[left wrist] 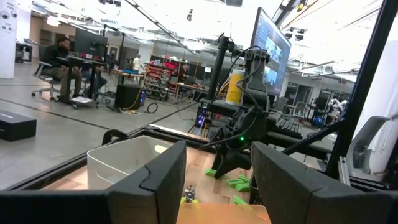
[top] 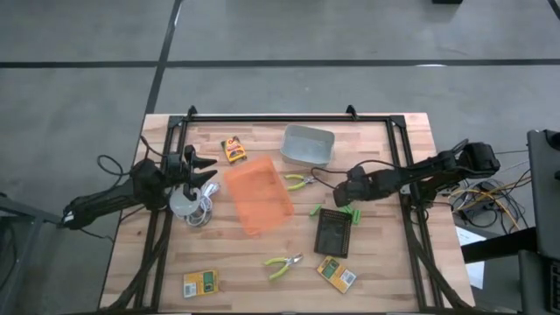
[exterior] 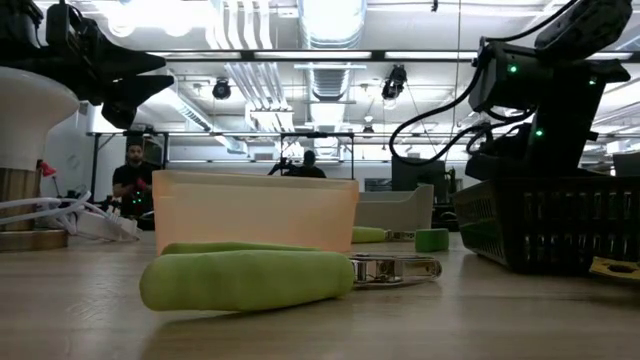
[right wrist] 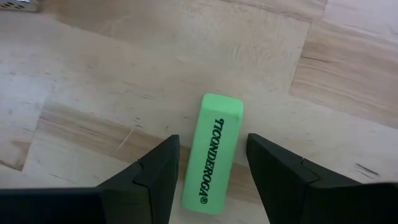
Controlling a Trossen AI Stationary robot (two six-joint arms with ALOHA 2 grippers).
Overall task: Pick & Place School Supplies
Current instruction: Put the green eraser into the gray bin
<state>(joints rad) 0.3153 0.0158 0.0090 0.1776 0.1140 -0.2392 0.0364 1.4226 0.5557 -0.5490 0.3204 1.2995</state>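
Green eraser (right wrist: 211,152) between open right pincer (right wrist: 210,177) fingers

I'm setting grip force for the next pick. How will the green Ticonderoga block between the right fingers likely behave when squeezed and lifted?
The green block has flat faces and squared edges, so it should not roll. It lies flat on the wood table, lengthwise between the open right gripper fingers, so a squeeze should meet its long sides. It looks like a small eraser: probably light and slightly yielding.

Both arms extended over the table, jaws parted.
Left gripper (top: 208,171) was held level at the table's left side, fingers (left wrist: 155,180) partly open. Right gripper (top: 343,207) was angled down at centre-right, fingers (right wrist: 152,171) apart.
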